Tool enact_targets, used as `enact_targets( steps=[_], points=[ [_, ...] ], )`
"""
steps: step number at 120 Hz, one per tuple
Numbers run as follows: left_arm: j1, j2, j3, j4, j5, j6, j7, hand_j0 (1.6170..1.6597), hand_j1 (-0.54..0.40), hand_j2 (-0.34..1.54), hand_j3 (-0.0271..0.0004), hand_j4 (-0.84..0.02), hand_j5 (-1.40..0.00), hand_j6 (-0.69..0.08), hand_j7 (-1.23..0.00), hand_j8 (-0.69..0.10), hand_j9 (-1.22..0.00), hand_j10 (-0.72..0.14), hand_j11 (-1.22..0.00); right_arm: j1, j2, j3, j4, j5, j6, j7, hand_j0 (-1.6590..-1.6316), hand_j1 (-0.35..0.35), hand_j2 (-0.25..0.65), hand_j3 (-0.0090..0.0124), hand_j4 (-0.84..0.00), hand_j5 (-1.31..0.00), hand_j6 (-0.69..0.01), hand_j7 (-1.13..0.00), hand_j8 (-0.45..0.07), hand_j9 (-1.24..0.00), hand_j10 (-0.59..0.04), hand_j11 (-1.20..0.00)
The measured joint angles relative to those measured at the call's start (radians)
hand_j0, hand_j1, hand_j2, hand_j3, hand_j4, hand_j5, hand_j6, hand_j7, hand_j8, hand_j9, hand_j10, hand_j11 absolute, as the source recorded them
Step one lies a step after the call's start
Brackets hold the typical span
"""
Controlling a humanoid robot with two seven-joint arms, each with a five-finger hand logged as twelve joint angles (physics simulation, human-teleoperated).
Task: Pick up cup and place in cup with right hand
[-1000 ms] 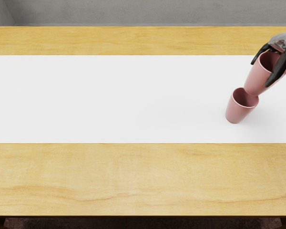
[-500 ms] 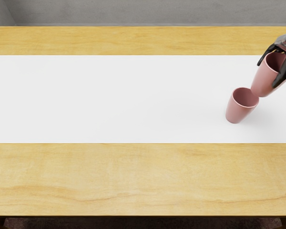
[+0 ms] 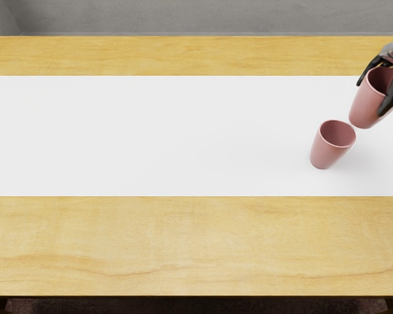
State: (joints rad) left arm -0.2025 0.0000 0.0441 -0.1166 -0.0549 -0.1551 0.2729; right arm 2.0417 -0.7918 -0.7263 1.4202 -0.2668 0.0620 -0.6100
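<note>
At the right edge of the head view, my right hand is closed around a pink cup, dark fingers on both sides of its rim. That cup is tilted slightly, its mouth facing up. A second pink cup stands upright on the white strip, to the left of the held cup and nearer the table's front. In the picture a narrow gap separates the held cup's bottom from the standing cup's rim. The left arm is out of view.
A white strip runs across the wooden table. The table's front edge shows near the bottom of the picture, and a grey wall rises behind the table.
The right hand and its cup have shifted right, lately also slightly toward the back. The held cup earlier overlapped the standing cup's rim in view; now they appear apart. The standing cup has not moved.
</note>
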Motion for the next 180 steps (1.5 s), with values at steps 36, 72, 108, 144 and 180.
enact_targets(
  steps=[36, 72, 108, 144, 180],
  points=[
    [0.017, 0.000, -0.002, 0.001, 0.000, 0.000, 0.000, 1.6581, 0.349, 0.00, -0.0003, 0.000, 0.00, -0.001, 0.00, 0.000, 0.00, 0.000, 0.00, 0.025, 0.055, -0.024, -0.016, 0.040, -0.012, 0.000, -1.6468, 0.009, -0.156, 0.0001, -0.494, -0.72, -0.281, -0.71, -0.207, -0.74, -0.375, -0.79],
    [0.035, 0.000, -0.003, 0.003, 0.000, 0.000, 0.000, 1.6581, 0.349, 0.00, -0.0003, 0.000, 0.00, -0.001, 0.00, 0.000, 0.00, 0.000, 0.00, 0.027, 0.050, -0.007, 0.025, 0.088, -0.005, 0.000, -1.6470, 0.000, -0.153, -0.0001, -0.516, -0.69, -0.297, -0.69, -0.229, -0.72, -0.391, -0.76],
    [0.060, 0.000, -0.004, 0.004, 0.000, 0.000, 0.000, 1.6581, 0.349, 0.00, -0.0004, 0.000, 0.00, -0.001, 0.00, -0.001, 0.00, 0.000, 0.00, 0.113, 0.012, -0.057, 0.067, 0.129, 0.068, 0.000, -1.6482, 0.009, -0.131, -0.0001, -0.519, -0.68, -0.297, -0.68, -0.231, -0.70, -0.394, -0.75],
    [0.075, 0.000, -0.004, 0.005, 0.000, 0.000, 0.000, 1.6581, 0.349, 0.00, -0.0004, 0.000, 0.00, -0.001, 0.00, -0.001, 0.00, 0.000, 0.00, 0.103, 0.007, -0.059, 0.079, 0.142, 0.073, 0.000, -1.6482, 0.023, -0.119, -0.0014, -0.517, -0.68, -0.281, -0.69, -0.223, -0.71, -0.384, -0.77],
    [0.071, 0.000, -0.002, 0.005, 0.000, 0.000, 0.000, 1.6581, 0.349, 0.00, -0.0003, 0.000, 0.00, -0.001, 0.00, -0.001, 0.00, 0.000, 0.00, 0.060, 0.032, -0.058, 0.068, 0.132, 0.001, -0.001, -1.6476, 0.033, -0.136, 0.0007, -0.487, -0.72, -0.256, -0.70, -0.203, -0.74, -0.375, -0.78]
  ],
)
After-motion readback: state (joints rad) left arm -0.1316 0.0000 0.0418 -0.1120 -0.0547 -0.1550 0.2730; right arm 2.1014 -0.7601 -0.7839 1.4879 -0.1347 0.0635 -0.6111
